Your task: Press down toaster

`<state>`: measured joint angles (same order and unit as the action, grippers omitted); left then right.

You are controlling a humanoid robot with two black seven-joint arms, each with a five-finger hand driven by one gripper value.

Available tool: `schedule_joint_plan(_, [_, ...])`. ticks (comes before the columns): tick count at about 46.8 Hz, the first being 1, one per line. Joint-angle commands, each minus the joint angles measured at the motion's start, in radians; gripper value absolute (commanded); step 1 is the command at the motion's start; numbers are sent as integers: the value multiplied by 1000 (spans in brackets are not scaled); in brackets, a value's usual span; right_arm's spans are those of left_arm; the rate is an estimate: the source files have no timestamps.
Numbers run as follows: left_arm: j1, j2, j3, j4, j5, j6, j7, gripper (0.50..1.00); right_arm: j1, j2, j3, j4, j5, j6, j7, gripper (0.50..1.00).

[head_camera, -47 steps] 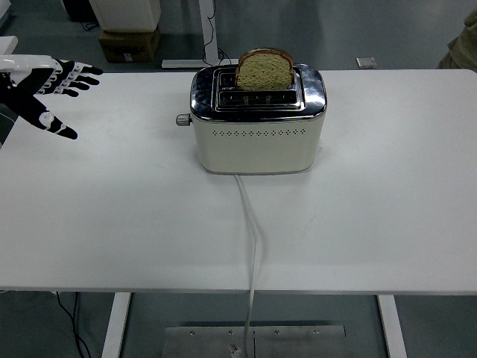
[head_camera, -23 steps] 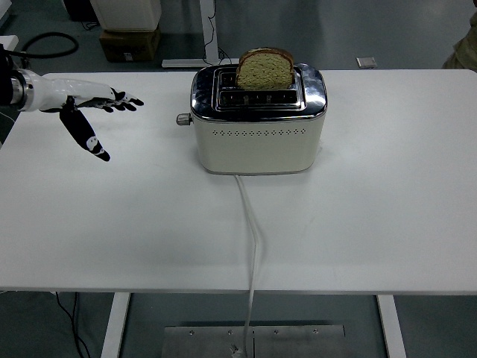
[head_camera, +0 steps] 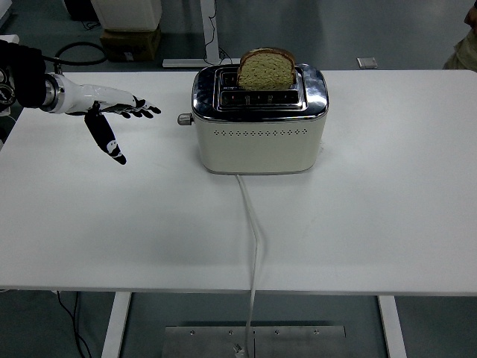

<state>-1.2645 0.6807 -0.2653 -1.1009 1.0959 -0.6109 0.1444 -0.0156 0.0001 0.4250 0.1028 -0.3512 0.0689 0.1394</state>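
Observation:
A cream and chrome toaster (head_camera: 258,130) stands at the table's far middle. A slice of brown bread (head_camera: 265,70) sticks up out of its far slot. Its small grey lever knob (head_camera: 182,118) juts from the left end, raised. My left hand (head_camera: 123,123) comes in from the left edge, fingers spread flat and thumb pointing down, holding nothing. Its fingertips (head_camera: 151,112) are a short gap left of the knob, at about the same height. The right arm is out of view.
The toaster's white cord (head_camera: 252,224) runs from its front across the table and over the near edge. A cardboard box (head_camera: 128,43) and table legs stand on the floor behind. A person's sleeve (head_camera: 463,54) shows at the top right corner.
My left hand has moved right across the table toward the toaster's lever, staying open. The toaster and bread have not moved.

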Motion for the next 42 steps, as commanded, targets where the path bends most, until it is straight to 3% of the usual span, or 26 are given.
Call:
schedule_joint_plan(1, [-4, -4, -2, 10, -1, 0, 0, 1000, 0, 0, 0, 0, 0, 0, 0, 998])
schedule_joint_plan(42, [25, -89, -2, 50, -14, 0, 0, 1000, -4, 0, 0, 0, 0, 0, 0, 1000])
